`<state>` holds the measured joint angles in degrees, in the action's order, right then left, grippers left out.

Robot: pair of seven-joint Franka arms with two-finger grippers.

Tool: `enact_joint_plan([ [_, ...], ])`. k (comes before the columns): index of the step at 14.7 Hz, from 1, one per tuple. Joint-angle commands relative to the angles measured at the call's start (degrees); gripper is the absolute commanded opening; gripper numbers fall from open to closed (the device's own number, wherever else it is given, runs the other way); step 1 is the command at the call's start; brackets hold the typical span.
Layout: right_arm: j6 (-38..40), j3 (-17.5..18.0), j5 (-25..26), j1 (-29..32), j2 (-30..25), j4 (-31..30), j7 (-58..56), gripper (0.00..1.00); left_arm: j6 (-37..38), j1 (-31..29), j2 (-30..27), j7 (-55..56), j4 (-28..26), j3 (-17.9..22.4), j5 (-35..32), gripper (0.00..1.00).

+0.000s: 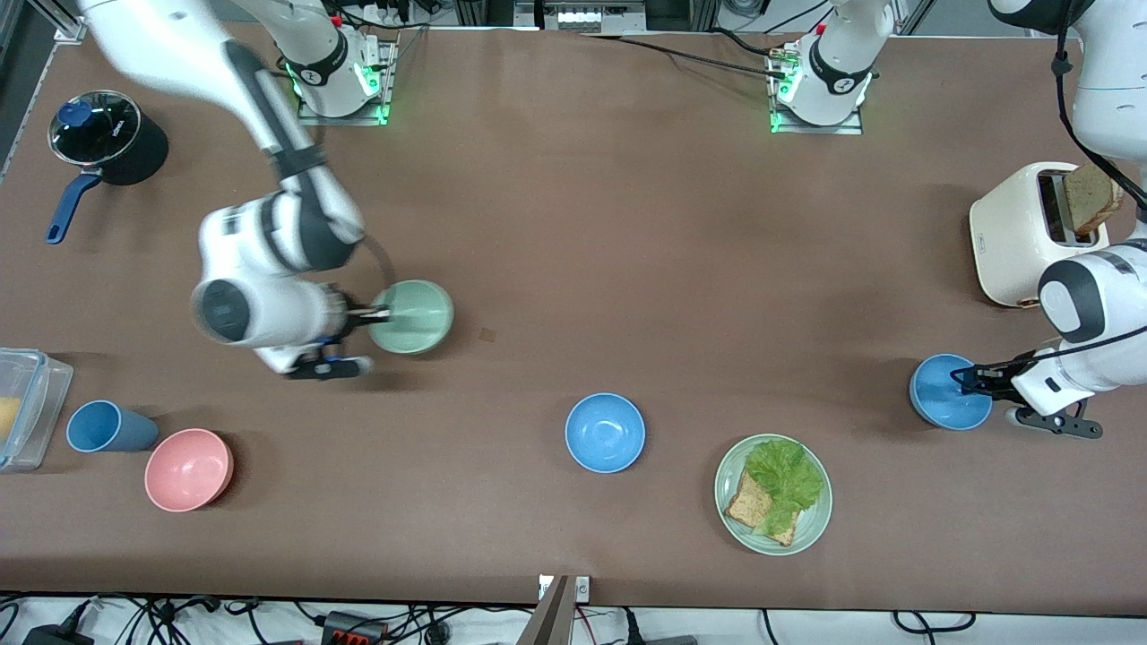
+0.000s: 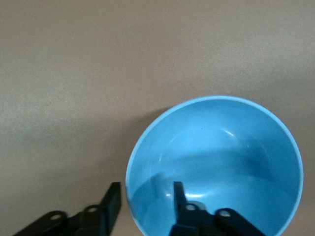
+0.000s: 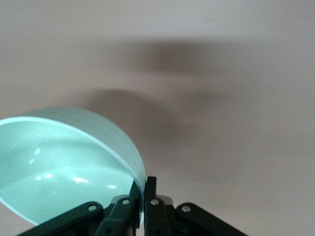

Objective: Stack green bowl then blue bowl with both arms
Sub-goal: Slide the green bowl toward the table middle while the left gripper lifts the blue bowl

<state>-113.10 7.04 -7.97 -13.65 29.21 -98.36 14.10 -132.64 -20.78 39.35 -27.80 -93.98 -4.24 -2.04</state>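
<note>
— How many bowls?
— Four: one green bowl (image 1: pixel 412 316), two blue, one pink bowl (image 1: pixel 189 468).
— The grippers?
— The right gripper (image 1: pixel 381 314) has its jaws pinched on the green bowl's rim at its nine o'clock, lifted over the tabletop (image 1: pixel 627 224). The left gripper (image 1: pixel 966 380) straddles the blue bowl (image 1: pixel 945 394)'s rim at three o'clock, jaws apart. The second blue bowl (image 1: pixel 605 432) sits loose mid-table.
</note>
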Motion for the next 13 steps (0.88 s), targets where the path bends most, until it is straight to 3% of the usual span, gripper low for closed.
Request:
enact_joint_plan([
  [1, 0.86, -0.54, -3.09, -7.95, 4.27, 5.09, 5.67, 0.0, 0.01, -0.93, 0.73, -3.66, 1.34, -0.77, -0.15, 0.25],
  [4, -1.85, -0.54, -8.71, -13.4, 6.82, 6.86, 5.94, 0.0, 0.18, -0.93, 0.65, -3.75, 1.08, -0.94, -0.15, 0.12],
  [8, -3.18, -0.98, -7.86, -16.76, 9.81, 5.99, 6.21, 0.0, 2.11, -0.84, -0.93, -6.81, 0.46, -1.64, -0.15, 0.05],
  [11, -3.36, -0.98, -5.83, -17.2, 10.52, 5.99, 7.87, 0.0, 8.25, -0.93, -3.83, -6.74, 0.46, -3.23, -0.07, 0.05],
  [12, -3.53, -0.89, -6.09, -17.63, 10.61, 6.16, 9.09, 0.33, 10.27, -0.84, -4.97, -6.13, 0.55, -3.93, -0.07, 0.05],
  [13, -3.54, -0.98, -5.92, -17.29, 10.35, 6.68, 12.94, 0.99, 12.21, -0.93, -5.85, -5.34, 0.55, -4.54, -0.07, 0.05],
])
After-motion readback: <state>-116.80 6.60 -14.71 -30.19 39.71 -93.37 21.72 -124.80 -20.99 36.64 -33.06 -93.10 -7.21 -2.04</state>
